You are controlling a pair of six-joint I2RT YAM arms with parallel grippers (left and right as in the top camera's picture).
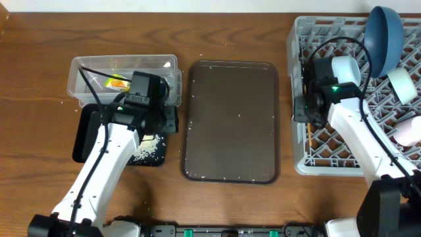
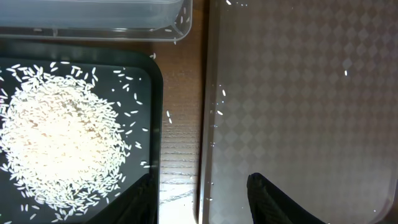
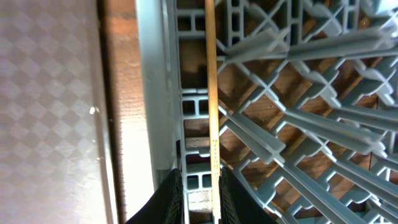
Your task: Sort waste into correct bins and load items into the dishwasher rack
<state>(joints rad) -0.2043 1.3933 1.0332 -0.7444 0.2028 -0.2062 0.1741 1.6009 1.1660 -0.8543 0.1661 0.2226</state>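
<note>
Evidently the wooden stick (image 3: 211, 93) is being set into the dishwasher rack (image 1: 297, 161). It is seen running along the rack's left wall, over the lattice, with its middle between the fingers of the right tool (image 3: 200, 190). Those fingers are parted a little, and rack is visible between one finger and the wood, so the stick is judged to be loose rather than clamped. For a clean finish, the jaws should be widened further before any lift. The tool should then be drawn straight up, so that the stick is neither dragged nor tipped through a lattice gap. The left tool (image 2: 202, 208) is held apart and empty above the strip of tabletop (image 2: 180, 143) between the black tray (image 2: 155, 93), where the rice (image 2: 62, 143) is heaped, and the brown serving tray (image 2: 298, 93).
</note>
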